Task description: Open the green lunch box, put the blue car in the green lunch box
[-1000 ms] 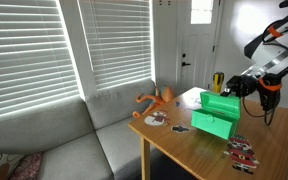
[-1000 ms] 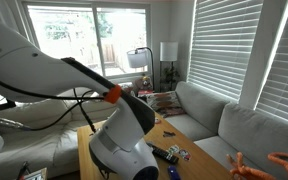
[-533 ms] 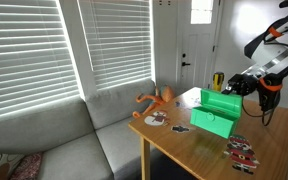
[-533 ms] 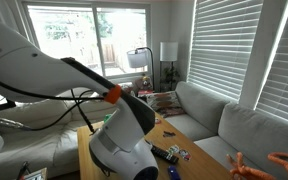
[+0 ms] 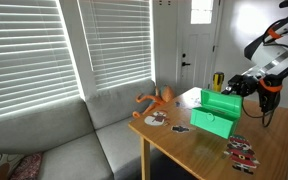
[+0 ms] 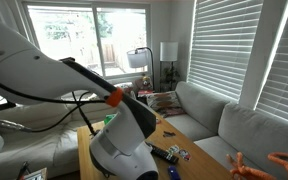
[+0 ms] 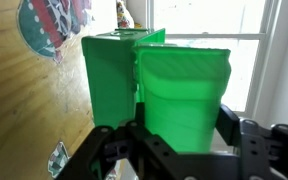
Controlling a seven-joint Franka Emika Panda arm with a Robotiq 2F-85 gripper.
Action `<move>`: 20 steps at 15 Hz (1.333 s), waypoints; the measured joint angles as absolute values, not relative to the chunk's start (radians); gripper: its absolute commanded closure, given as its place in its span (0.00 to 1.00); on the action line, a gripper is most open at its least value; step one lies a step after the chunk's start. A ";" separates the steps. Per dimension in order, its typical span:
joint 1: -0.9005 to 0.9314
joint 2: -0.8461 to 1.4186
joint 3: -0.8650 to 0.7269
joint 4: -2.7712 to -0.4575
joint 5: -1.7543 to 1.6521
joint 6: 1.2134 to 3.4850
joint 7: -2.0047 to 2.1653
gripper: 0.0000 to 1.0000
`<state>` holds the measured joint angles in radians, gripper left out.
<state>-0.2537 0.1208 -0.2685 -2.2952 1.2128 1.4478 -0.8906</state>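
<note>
- Claw (image 7: pixel 180 138) is clenched on the lid (image 7: pixel 184 85) of the green lunch box (image 5: pixel 212 122), one finger on each side of the panel. In the wrist view the lid fills the gap between them.
- My reading is that the grip is on the lid's free edge, away from the hinge. That edge gives the most leverage, so the lid swings up rather than dragging the whole box.
- An exterior view shows the lid raised and tilted above the body, so I judge the opening step partly done, not finished.
- The box sits on the bench (image 5: pixel 199 152) toward its middle, with the mouth turned up, which leaves room to drop something in from above.
- I cannot pick out the blue car for certain. Small toys (image 5: pixel 242 150) lie near the box, and a dark one (image 6: pixel 169 153) lies by the arm (image 6: pixel 124 140), too small to name.
- An orange toy (image 5: pixel 159 98) rests at the bench's far edge, well apart from the box, so it is no obstacle.
- The risk I see is that the box looks light and may tip or slide if the lid goes past its stop.
</note>
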 measured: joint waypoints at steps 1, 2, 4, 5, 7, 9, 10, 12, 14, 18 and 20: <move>-0.254 0.121 -0.270 -2.295 1.212 1.450 -0.890 0.56; -0.255 0.122 -0.272 -2.295 1.212 1.452 -0.888 0.56; -0.256 0.122 -0.275 -2.295 1.211 1.457 -0.882 0.56; -0.256 0.124 -0.275 -2.295 1.210 1.459 -0.876 0.56; -0.256 0.127 -0.275 -2.295 1.208 1.463 -0.867 0.56; -0.256 0.130 -0.275 -2.295 1.205 1.465 -0.855 0.56; -0.256 0.132 -0.275 -2.295 1.203 1.466 -0.851 0.56; -0.256 0.133 -0.275 -2.294 1.200 1.471 -0.845 0.56; -0.256 0.135 -0.275 -2.294 1.197 1.474 -0.839 0.56; -0.256 0.135 -0.275 -2.294 1.196 1.479 -0.838 0.56; -0.256 0.135 -0.275 -2.294 1.195 1.482 -0.838 0.56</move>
<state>-0.2564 0.1353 -0.2748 -2.2936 1.1955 1.4822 -0.8376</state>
